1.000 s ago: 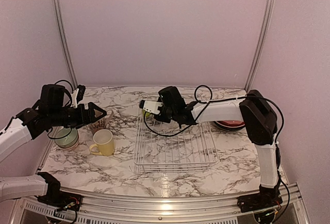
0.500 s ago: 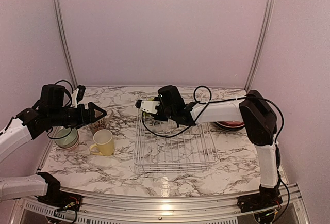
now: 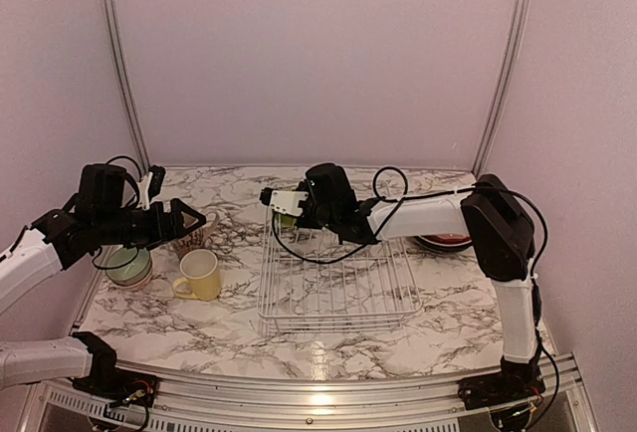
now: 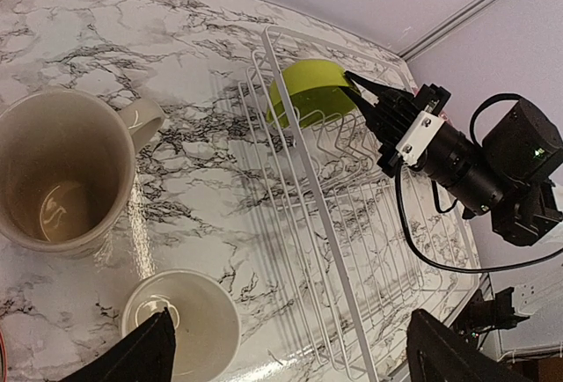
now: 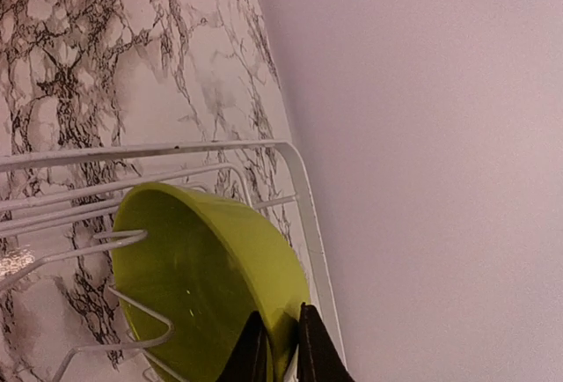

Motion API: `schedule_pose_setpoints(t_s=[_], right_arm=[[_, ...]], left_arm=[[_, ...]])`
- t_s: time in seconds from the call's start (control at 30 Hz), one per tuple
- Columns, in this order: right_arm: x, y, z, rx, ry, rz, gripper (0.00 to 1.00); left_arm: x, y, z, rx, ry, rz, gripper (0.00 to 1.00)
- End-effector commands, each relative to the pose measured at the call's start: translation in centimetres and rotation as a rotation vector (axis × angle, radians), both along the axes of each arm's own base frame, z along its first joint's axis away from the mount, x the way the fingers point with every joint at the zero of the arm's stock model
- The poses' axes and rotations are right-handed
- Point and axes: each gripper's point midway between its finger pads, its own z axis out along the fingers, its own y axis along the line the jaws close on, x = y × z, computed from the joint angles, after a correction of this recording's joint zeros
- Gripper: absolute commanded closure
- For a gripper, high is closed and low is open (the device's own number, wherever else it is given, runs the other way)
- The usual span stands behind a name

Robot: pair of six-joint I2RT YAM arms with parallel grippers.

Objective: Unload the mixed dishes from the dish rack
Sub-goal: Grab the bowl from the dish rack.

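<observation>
My right pincer (image 5: pixel 280 316) is clamped on the rim of the lime bowl (image 5: pixel 202 268), one finger inside the bowl and one outside, with the rim pinched between them. The bowl stands on its edge, leaning against the wire prongs, in a corner of the dish rack (image 3: pixel 338 288); the corner wire runs just behind my fingers. The rest of the rack stretches out below my right pincer and back under its arm, and I see only bare wire there. Behind that arm, beyond the far side of the rack, a few plates (image 3: pixel 444 243) lie stacked on the marble table (image 3: pixel 328 357), a red one among them.

My left pincer (image 3: pixel 195 223) hangs well apart from the rack with its fingers spread wide and nothing between them. Right under it stands a cream mug (image 3: pixel 192 240), upright. Just nearer than that is a yellow mug (image 3: pixel 202 275), also upright. A pale green bowl (image 3: pixel 129 265) sits under the pincer's wrist, beside the yellow mug.
</observation>
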Motion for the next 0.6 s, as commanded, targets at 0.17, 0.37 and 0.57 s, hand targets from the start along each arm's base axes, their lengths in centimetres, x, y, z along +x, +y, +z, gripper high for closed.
schedule_pose_setpoints(t_s=[0.17,0.37,0.57], right_arm=[[0.5,-1.6,3.9,0.046,-0.218,-0.122,0.97],[0.3,-2.6,6.6,0.133,-0.241,-0.158,1.0],[0.4,-4.0,10.1,0.275,-0.168,-0.212,1.0]], left_arm=[[0.0,-0.3,-0.2,-0.021,0.0,-0.007,0.06],[-0.1,-0.3,-0.2,-0.026,0.007,0.002,0.06],[-0.1,-0.6,0.2,-0.061,0.015,0.0,0.06]])
